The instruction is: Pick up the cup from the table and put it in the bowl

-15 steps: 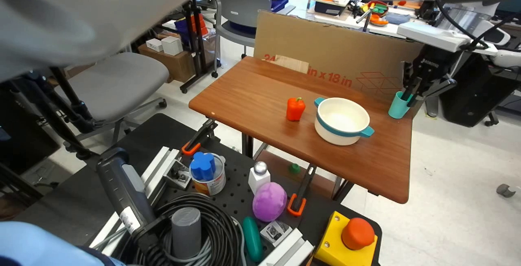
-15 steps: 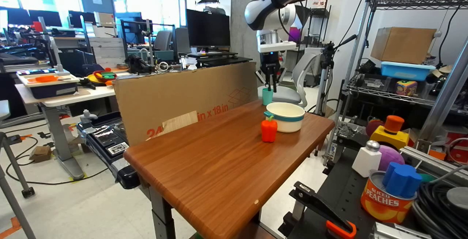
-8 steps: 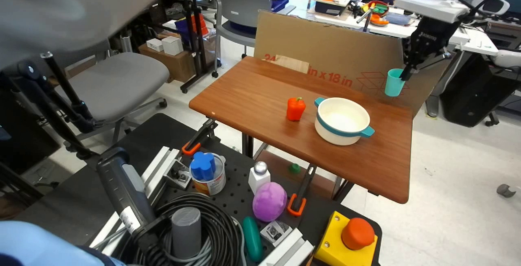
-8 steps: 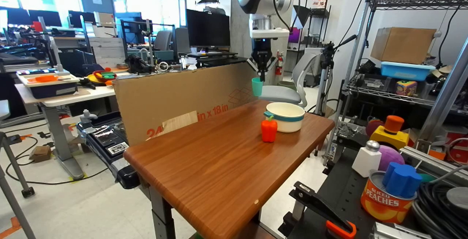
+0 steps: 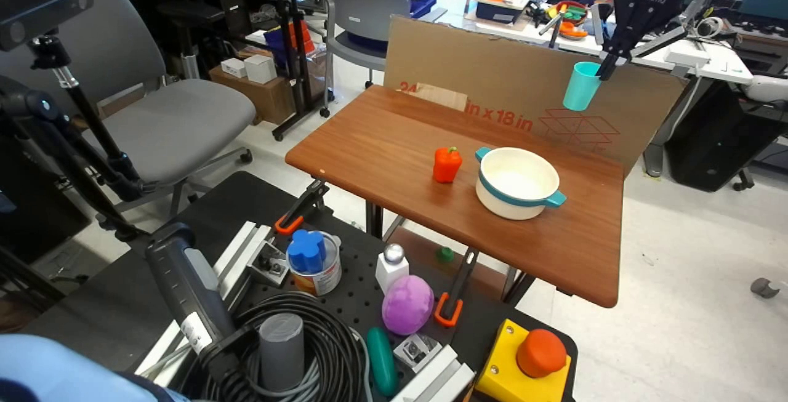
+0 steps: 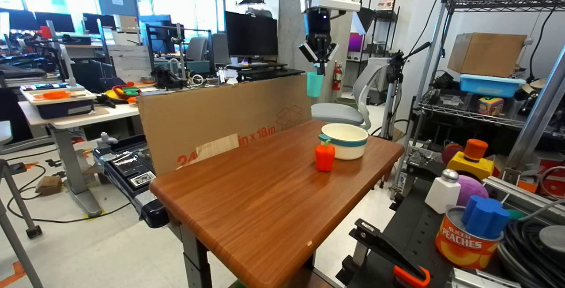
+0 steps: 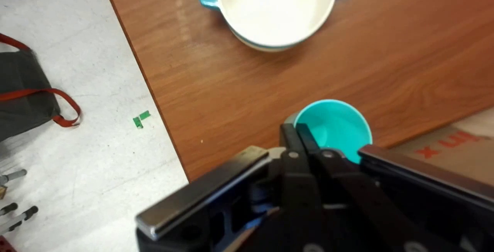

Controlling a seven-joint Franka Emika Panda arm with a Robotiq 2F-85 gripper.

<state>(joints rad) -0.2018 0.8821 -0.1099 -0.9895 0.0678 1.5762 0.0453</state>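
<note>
OK so 1 of 2 jobs looked done: the gripper [image 7: 295, 127] had its fingers pinching the cup [image 5: 582, 86] by the wall, hanging clear of the table [image 5: 381, 137], to the bowl's [image 5: 506, 206] far right in an exterior view. Carrying, lowering and letting go remained.

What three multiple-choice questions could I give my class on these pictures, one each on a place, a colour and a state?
1. Where is the pepper?
A) On the table, beside the bowl
B) Inside the bowl
C) Under the table

2. What colour is the cup?
A) Yellow
B) Turquoise
C) Black

3. How is the gripper?
A) Open, holding nothing
B) Closed on the pepper
C) Closed on the cup

1 A: both exterior views show it standing there.
2 B: all three views show that colour.
3 C: the wrist view shows it pinching the cup's side.
</note>
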